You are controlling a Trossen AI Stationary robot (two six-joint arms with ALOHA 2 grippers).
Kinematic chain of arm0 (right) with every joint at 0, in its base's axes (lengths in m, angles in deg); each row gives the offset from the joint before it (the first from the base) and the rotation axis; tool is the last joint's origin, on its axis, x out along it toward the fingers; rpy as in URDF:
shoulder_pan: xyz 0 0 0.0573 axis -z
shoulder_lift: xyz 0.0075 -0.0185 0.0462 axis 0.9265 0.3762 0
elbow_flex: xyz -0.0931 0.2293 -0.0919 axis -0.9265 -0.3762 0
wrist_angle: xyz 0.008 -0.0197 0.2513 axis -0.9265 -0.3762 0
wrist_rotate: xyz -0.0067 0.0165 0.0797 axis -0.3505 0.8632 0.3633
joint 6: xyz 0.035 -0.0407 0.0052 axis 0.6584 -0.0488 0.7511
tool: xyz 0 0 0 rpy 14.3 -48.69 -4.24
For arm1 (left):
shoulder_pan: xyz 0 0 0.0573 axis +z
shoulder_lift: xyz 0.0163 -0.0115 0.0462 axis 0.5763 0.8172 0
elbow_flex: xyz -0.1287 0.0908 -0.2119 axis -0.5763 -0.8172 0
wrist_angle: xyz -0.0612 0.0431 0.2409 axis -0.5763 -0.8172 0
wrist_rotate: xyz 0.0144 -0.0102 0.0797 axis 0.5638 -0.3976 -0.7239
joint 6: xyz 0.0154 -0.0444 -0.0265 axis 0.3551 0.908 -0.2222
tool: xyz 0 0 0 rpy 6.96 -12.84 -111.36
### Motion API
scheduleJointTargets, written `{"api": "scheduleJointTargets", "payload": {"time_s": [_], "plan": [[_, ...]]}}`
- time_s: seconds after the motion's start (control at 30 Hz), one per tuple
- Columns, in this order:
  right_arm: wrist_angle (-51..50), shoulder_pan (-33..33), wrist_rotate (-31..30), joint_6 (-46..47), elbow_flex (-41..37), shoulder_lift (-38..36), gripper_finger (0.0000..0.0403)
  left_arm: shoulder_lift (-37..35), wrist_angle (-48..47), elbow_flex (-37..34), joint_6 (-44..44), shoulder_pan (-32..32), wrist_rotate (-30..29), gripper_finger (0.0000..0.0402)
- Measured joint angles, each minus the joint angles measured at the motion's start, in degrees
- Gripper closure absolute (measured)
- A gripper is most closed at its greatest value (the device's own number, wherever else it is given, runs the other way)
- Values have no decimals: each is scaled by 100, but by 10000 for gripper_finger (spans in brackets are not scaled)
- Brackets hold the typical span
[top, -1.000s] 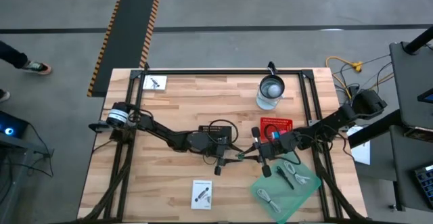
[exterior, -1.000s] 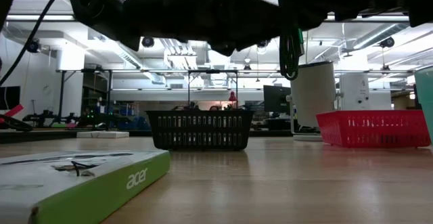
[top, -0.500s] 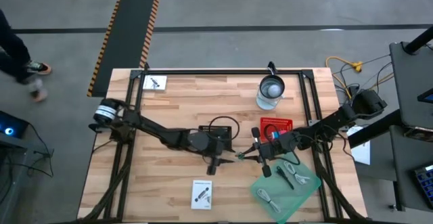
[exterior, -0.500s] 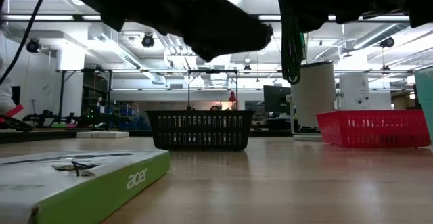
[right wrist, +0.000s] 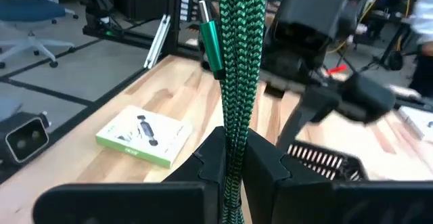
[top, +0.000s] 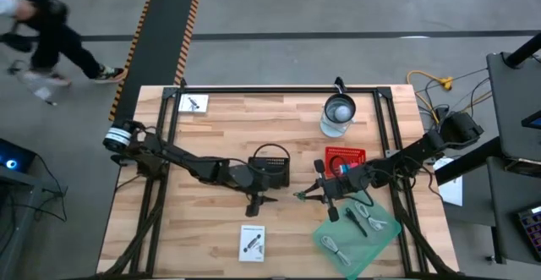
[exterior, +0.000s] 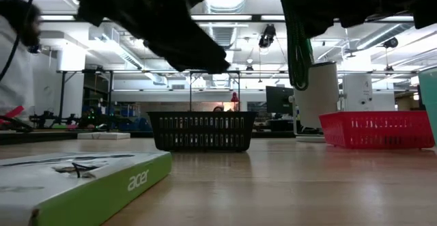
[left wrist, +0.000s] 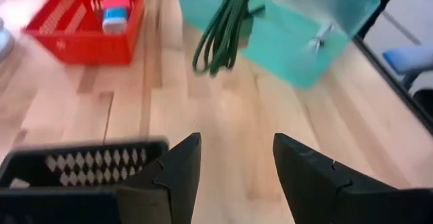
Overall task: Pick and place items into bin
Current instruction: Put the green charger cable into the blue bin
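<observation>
Pinching braided green cable bundle: right gripper, fingers clamped, table centre | hovering empty: left gripper, fingers apart, at 9 o'clock of cable, near black wire-mesh basket

Only thing I can actually read is "acer" in white on the green edge of the flat box lying on the table; its top print looks too blurry.
</observation>
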Motion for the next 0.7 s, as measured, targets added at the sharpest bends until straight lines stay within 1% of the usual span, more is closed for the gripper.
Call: {"api": "scheduleJointTargets", "payload": {"time_s": [0.07, 0.13, 0.2, 0.3, 0.37, 0.47, 0.57, 0.7], "plan": [[-103, 0, 0, 39, -2, 0, 377, -193, -9, -211, -72, 0, 0, 233], [-186, 0, -2, 49, -4, -4, 377, -396, 243, -472, -334, 0, -3, 233], [-224, 0, -87, 56, -4, -7, 377, -560, 746, -734, -634, 0, -5, 233], [-227, 0, -458, 135, -7, -16, 377, -759, 1665, -1195, -1030, 2, -20, 233], [-285, 7, -603, 342, -6, -42, 377, -808, 2304, -1518, -1166, 2, -99, 233], [-632, 20, -622, 664, 62, -148, 377, -795, 3060, -1880, -1226, 1, -319, 233], [-1019, 18, -626, 969, 180, -280, 377, -743, 3343, -2061, -1280, 11, -547, 233], [-1496, 15, -625, 1238, 390, -408, 377, -763, 3323, -2115, -1686, 13, -595, 233]]}}
